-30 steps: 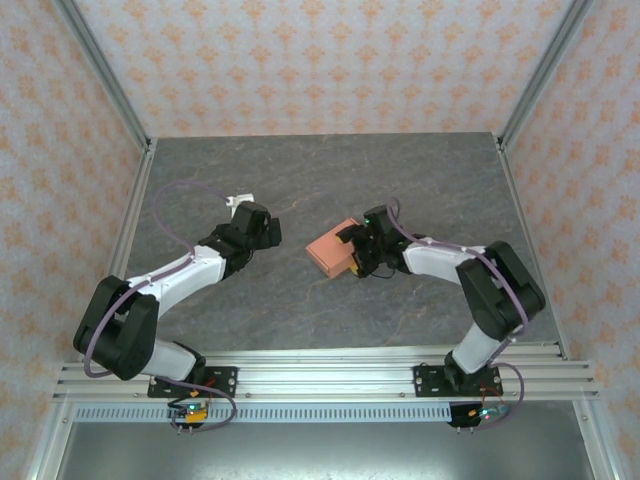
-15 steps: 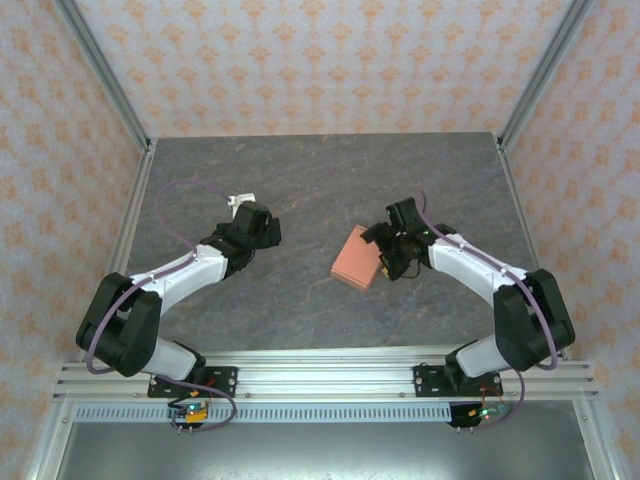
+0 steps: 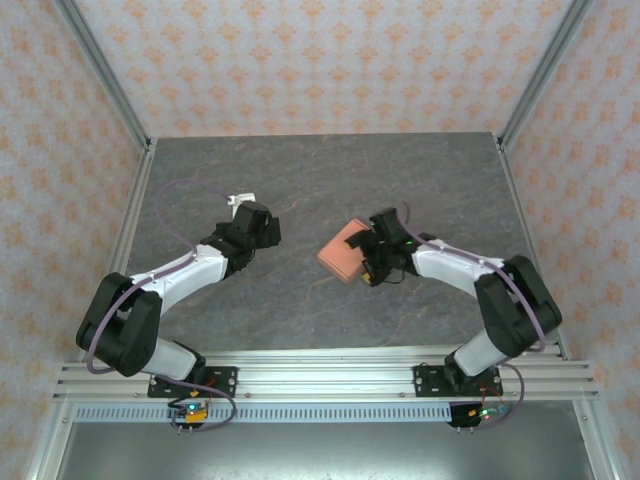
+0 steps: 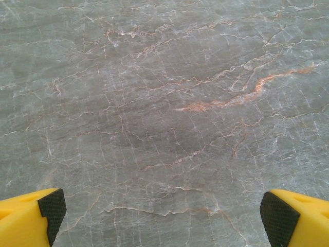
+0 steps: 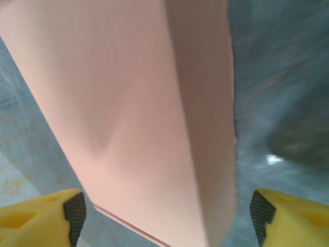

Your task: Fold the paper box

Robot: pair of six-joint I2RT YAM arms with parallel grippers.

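My right fingers [image 3: 366,250] straddle the paper box [image 3: 342,257] across its width, spread wide without gripping it. From above, the box sits at their tips, tilted, off to their left. My right wrist shows more: salmon card [image 5: 133,103] rising from between my yellow fingertips [image 5: 36,216], one long crease down it. My left fingers [image 3: 262,228] stand well apart from the box, and the left wrist view shows them spread wide [image 4: 31,218] over the grey veined surface [image 4: 164,103].

Grey veined tabletop [image 3: 330,180], seemingly marble
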